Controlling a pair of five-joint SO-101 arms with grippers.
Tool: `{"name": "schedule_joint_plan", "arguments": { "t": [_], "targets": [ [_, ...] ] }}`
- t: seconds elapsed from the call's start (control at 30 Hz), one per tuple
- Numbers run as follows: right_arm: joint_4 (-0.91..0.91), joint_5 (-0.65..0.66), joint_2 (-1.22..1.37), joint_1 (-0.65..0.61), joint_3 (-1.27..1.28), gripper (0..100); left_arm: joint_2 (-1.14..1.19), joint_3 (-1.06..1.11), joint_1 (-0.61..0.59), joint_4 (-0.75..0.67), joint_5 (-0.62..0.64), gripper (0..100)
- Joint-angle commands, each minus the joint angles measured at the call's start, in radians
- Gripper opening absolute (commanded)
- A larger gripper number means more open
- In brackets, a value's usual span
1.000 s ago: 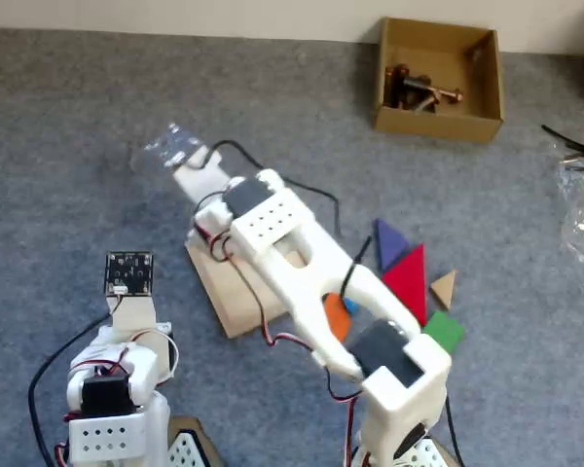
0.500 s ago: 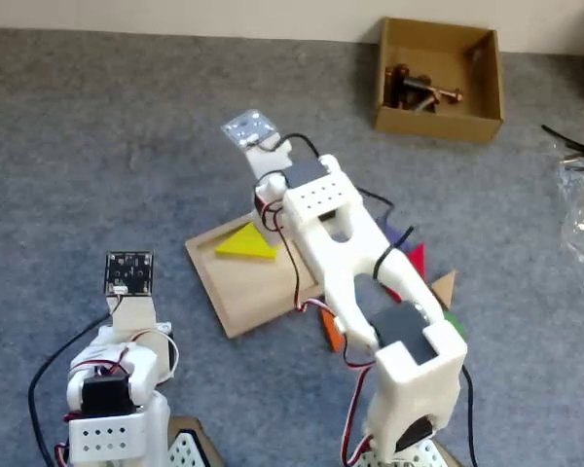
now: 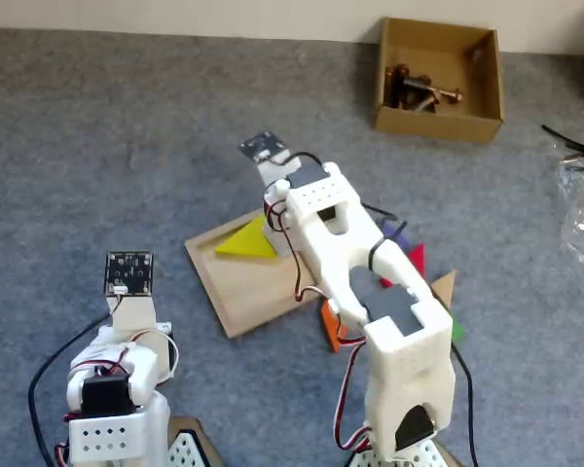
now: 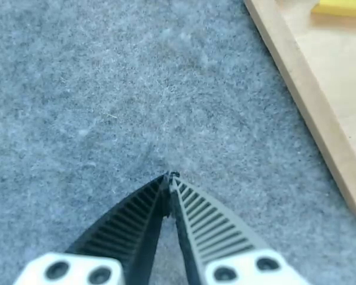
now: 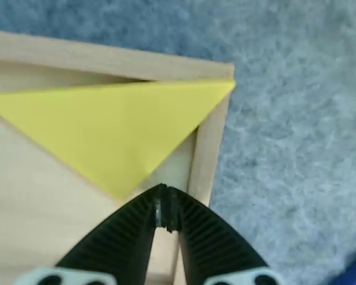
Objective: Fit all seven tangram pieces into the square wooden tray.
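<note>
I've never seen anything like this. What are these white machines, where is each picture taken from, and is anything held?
These are two small robot arms, the left arm and the right arm, on grey carpet. The high view looks down over both; the other two pictures come from a camera on each arm's wrist, looking along its pincer. The left gripper is shut over bare carpet, holding nothing. The right gripper, also shut and empty, is above the wooden tray, near a yellow triangle lying inside it. A red piece, an orange piece and a tan piece lie on the carpet beside the tray.
</note>
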Motion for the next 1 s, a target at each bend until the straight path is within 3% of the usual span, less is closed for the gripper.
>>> {"name": "schedule_joint_plan", "arguments": {
  "t": [0.0, 0.4, 0.67, 0.97],
  "targets": [
    [-0.019, -0.008, -0.024, -0.008, -0.008, 0.7, 0.007, 0.021, -0.008, 0.008, 0.003, 0],
    [-0.019, -0.008, -0.024, -0.125, -0.013, 0.7, 0.007, 0.021, -0.008, 0.008, 0.003, 0],
    [-0.001, -0.008, -0.038, -0.128, -0.015, 0.7, 0.007, 0.021, -0.008, 0.008, 0.003, 0],
    [0.13, -0.014, -0.34, -0.122, -0.008, 0.7, 0.007, 0.021, -0.008, 0.008, 0.003, 0]
  ]
}}
